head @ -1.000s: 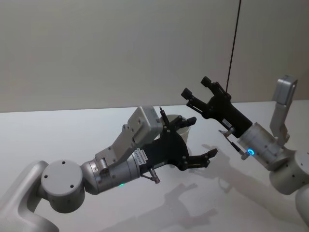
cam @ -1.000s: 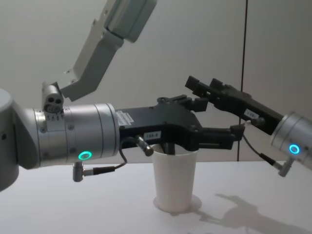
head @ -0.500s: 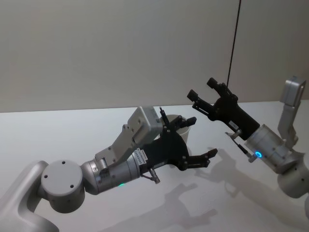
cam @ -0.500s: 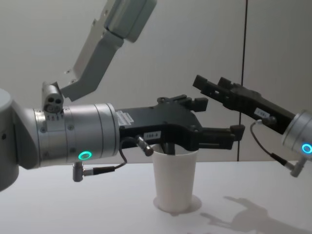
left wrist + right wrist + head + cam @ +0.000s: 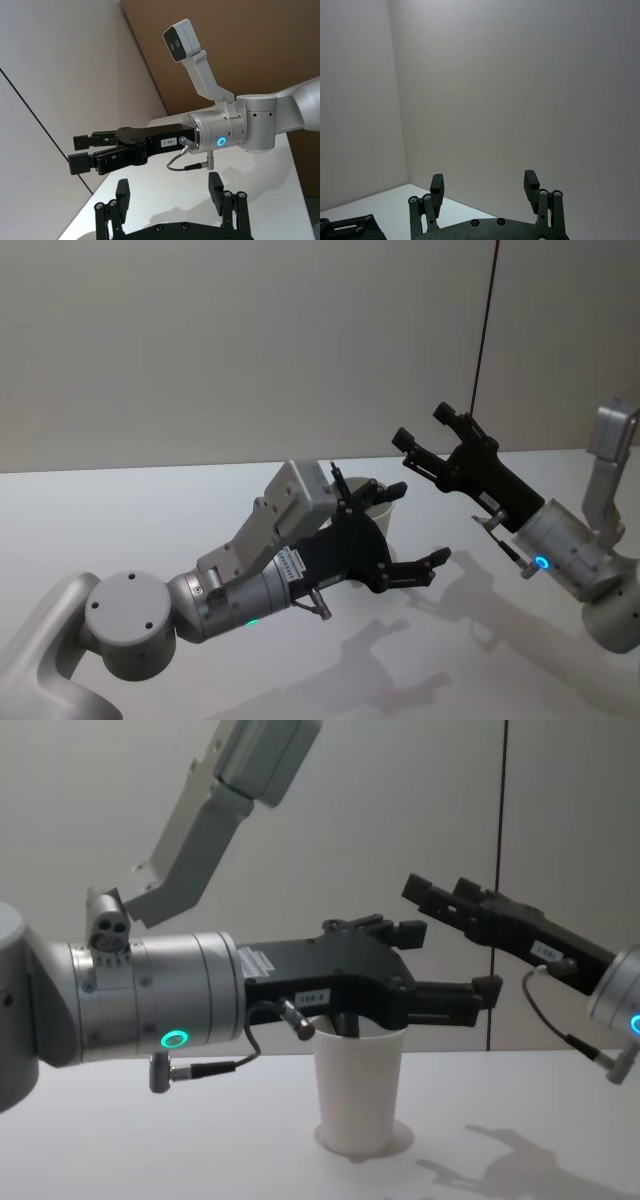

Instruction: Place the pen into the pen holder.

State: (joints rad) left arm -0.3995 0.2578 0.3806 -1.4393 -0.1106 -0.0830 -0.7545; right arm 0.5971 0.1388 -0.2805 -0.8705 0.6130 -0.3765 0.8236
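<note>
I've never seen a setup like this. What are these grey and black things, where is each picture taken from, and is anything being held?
It is a two-armed robot. Two pictures come from cameras on its head and chest, two from cameras on its wrists. Each grey arm ends in a black two-fingered claw. The left end effector hangs open over a white paper cup, the pen holder, which stands on the white table. A dark pen seems to stick up from the cup. The right end effector is raised in the air to the cup's right, open, holding nothing.
</note>
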